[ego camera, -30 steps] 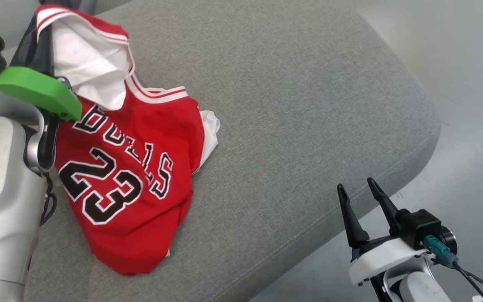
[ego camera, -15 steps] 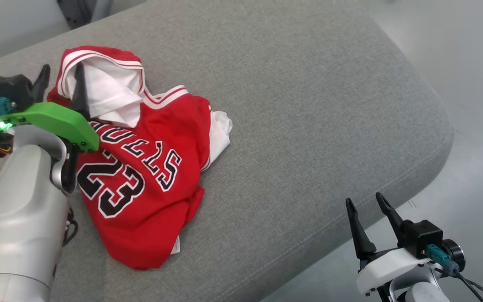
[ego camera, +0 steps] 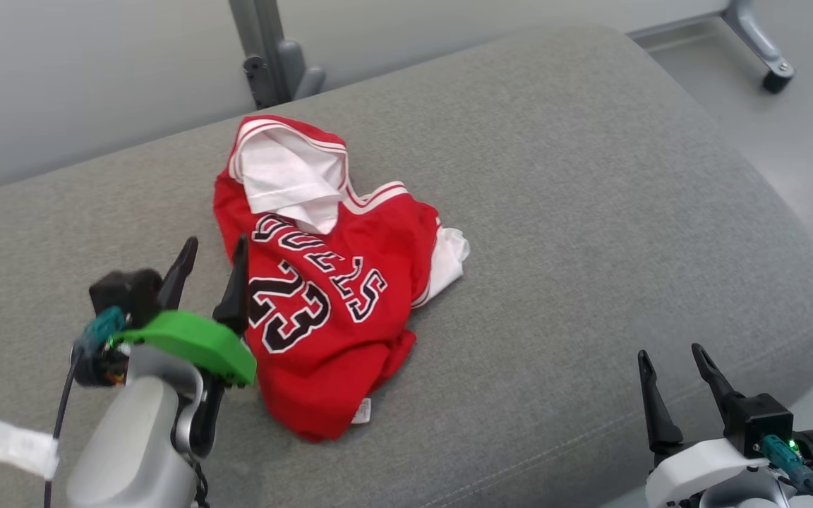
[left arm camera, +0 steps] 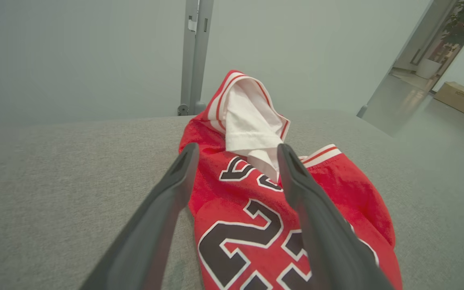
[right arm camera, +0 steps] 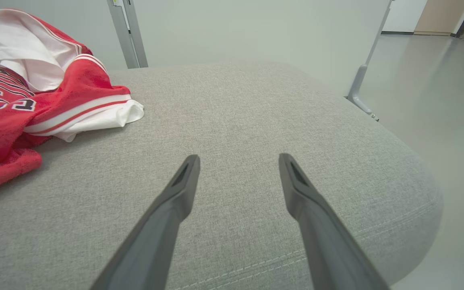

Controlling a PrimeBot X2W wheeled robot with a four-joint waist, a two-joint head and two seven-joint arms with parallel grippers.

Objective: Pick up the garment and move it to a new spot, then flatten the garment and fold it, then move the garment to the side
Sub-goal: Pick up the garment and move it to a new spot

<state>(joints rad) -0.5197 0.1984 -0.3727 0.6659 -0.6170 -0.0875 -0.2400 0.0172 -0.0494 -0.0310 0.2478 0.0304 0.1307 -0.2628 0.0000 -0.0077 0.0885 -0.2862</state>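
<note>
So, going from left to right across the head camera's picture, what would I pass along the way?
Left pincer, open → red jersey, crumpled on the grey cushion → right pincer, open, near the cushion's front edge.

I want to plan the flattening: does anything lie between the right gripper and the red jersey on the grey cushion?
Nothing visible does. Between the open right gripper and the jersey there is bare grey cushion.
</note>
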